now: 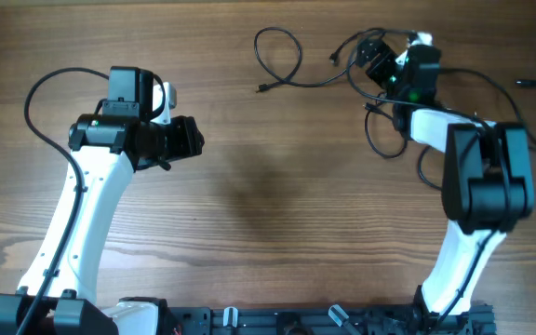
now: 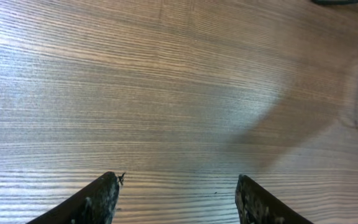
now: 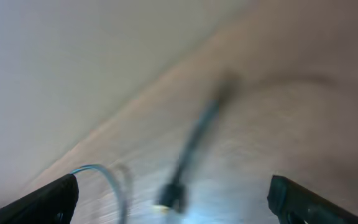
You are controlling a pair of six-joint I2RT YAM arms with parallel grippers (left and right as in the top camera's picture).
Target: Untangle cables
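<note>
Overhead: cables (image 1: 305,84) tangled, count unclear; left fingers (image 2: 98,200) apart, right fingers (image 3: 50,200) apart.

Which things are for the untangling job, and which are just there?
For the job: the cables, thin black cords by the open right gripper; the left gripper, open over bare wood.
Just there: the table; the thick arm wire, part of the robot.

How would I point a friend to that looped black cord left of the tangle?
Seen from above, follow the wooden table to its far edge, where the right arm's tool sits among the cables. The looped cord lies just left of it. Unlike its neighbours, its wide loop lies clear of the arm on wood, ending in a small plug.
</note>
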